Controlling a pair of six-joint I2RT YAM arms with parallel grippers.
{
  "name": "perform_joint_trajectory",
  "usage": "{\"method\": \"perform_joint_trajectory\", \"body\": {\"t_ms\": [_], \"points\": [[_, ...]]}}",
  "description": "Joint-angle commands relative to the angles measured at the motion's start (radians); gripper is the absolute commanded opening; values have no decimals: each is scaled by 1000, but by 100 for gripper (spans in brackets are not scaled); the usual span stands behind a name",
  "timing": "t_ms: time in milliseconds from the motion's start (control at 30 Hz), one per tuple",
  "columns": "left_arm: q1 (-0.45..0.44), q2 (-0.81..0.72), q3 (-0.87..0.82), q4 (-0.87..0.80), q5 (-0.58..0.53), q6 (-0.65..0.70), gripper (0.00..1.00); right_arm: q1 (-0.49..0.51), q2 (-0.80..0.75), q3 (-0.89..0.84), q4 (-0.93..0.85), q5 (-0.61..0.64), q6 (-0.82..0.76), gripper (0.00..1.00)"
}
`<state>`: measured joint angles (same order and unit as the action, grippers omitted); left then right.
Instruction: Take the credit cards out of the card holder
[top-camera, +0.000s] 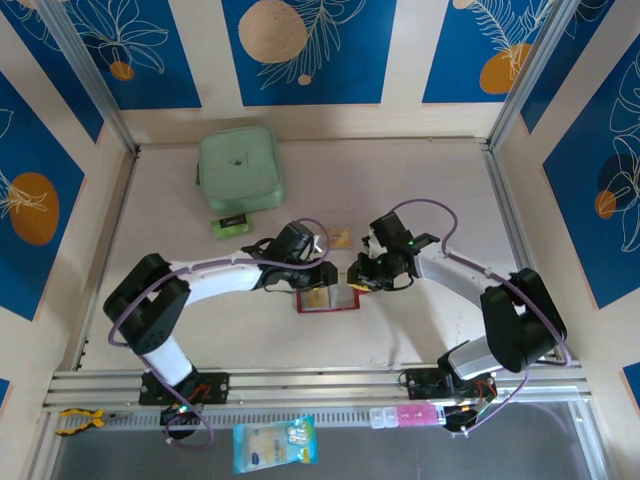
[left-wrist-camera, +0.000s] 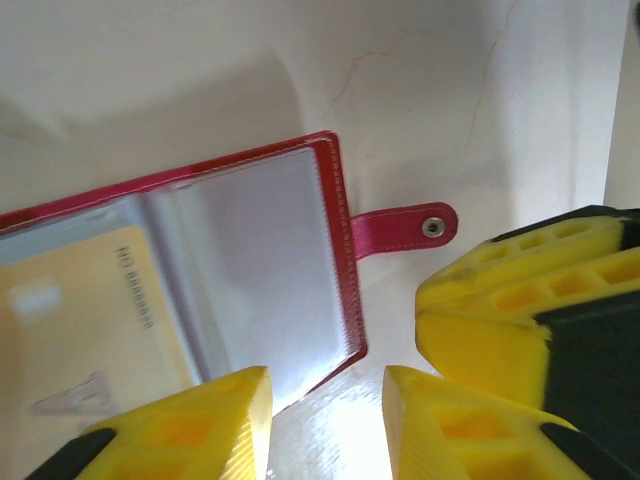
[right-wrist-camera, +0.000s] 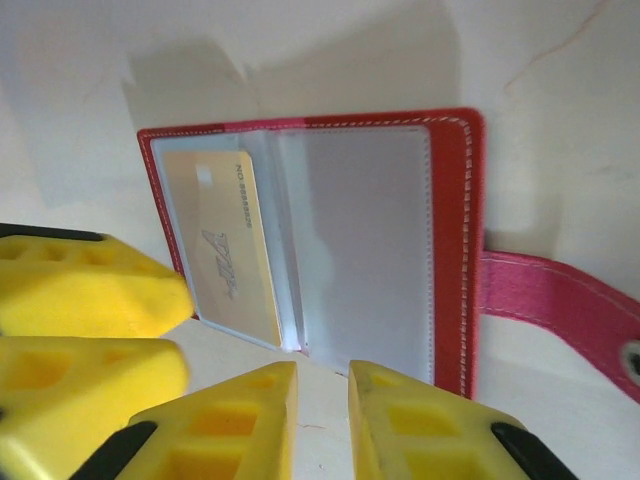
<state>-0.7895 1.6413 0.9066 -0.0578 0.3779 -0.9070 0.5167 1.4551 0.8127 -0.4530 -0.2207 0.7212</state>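
The card holder (right-wrist-camera: 455, 250) lies spread open, sleeves up. My left gripper (left-wrist-camera: 325, 420) is half-parted and my right gripper (right-wrist-camera: 323, 400) barely parted — both empty beside its edge, poised for the tan-gold card (right-wrist-camera: 225, 250) sleeved inside.

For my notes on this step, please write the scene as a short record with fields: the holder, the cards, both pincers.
card holder: open flat on the table, snap tab undone
card inside: one tan-gold card tucked in; clear sleeve beside it looks empty
card outside: small tan card on the table beyond the holder
left pincer: open, just off the holder's edge, holding nothing
right pincer: slightly open, just off the holder's edge, holding nothing
other things: mint-green case, green-and-black block, both toward the far left
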Motion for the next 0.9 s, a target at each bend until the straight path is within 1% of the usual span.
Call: {"method": "perform_joint_trajectory", "body": {"t_ms": [0,200,400,767,867], "points": [[28,-47,-57,-42,-34,24,31,31,37,35,33,-42,27,20],[54,-105,-129,-71,-63,35,18,77,103,54,72,-49,45,18],[73,-129,-170,-70,-64,37,11,94,141,51,121,-65,62,17],[92,-91,-178,-48,-47,48,2,101,182,60,136,-77,64,16],[95,-76,-178,-39,-40,50,2,101,188,63,135,-78,63,19]]}}
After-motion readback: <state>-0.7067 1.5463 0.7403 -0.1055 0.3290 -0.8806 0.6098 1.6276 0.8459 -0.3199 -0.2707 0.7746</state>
